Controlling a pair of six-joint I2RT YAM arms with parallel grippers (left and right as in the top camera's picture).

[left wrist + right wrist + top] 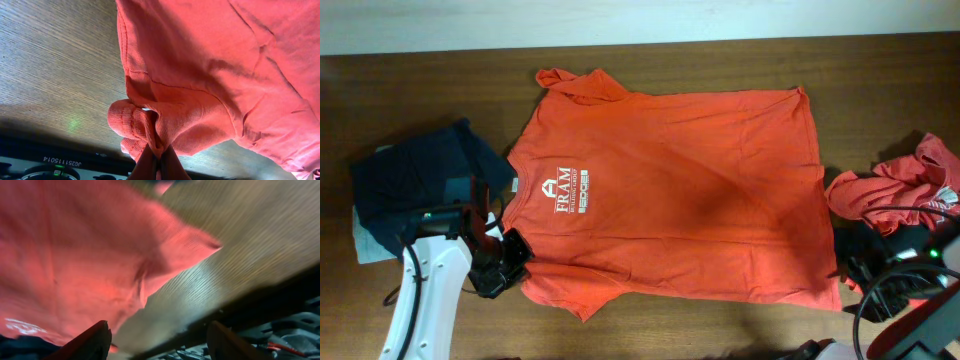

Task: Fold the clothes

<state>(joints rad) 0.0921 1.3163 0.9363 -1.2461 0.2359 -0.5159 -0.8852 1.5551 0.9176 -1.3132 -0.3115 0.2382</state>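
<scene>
Left gripper: at the near left; jaws pinched tight on a bunched fold of orange fabric at the near sleeve of the spread T-shirt; the fold rises off the wood between the fingers.
Left arm: white; reaches in from the near edge toward that sleeve.
Right gripper: at the near right; fingers stand wide apart with nothing between them; bare wood lies below, and the shirt's hem corner is just ahead; the wrist view is blurred.
Table: dark brown wood grain.
Spread T-shirt: lies flat in the middle of the table, front up; long axis runs side to side; collar points to the left arm's side, hem to the right arm's side; one sleeve points to the near edge, the other to the far edge.
Lettering: white print on the chest, close to the collar; reads FRAM.
Dark navy pile: left of the collar, touching it; a pale grey-green piece shows under its near side.
Crumpled orange-red shirt: heaped just beyond the hem at the right; a dark piece lies at its near side.
</scene>
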